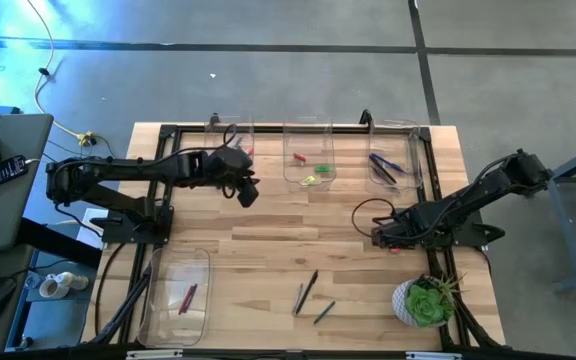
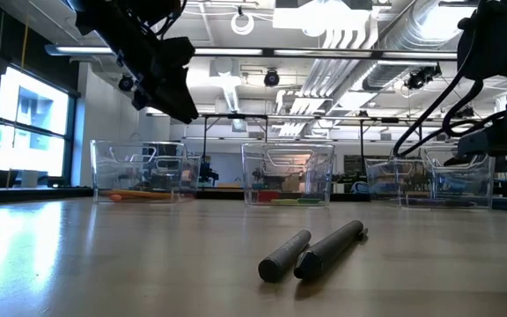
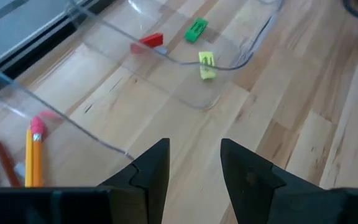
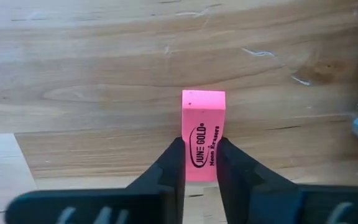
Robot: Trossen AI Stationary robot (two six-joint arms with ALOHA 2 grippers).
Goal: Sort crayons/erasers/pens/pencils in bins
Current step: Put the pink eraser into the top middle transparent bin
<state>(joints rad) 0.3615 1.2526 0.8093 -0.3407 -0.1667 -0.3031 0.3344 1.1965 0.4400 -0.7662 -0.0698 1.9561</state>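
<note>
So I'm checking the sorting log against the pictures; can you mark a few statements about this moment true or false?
1. The right claw grips a pink block eraser. True.
2. The left claw holds a pencil. False: its fingers are apart, with nothing between them.
3. The middle clear plastic bin contains small red, green and yellow erasers. True.
4. No loose sticks lie on the wooden table. False: three dark sticks lie near its front edge.

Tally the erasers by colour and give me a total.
red eraser: 1
green eraser: 1
yellow eraser: 1
pink eraser: 1
Total: 4
</note>
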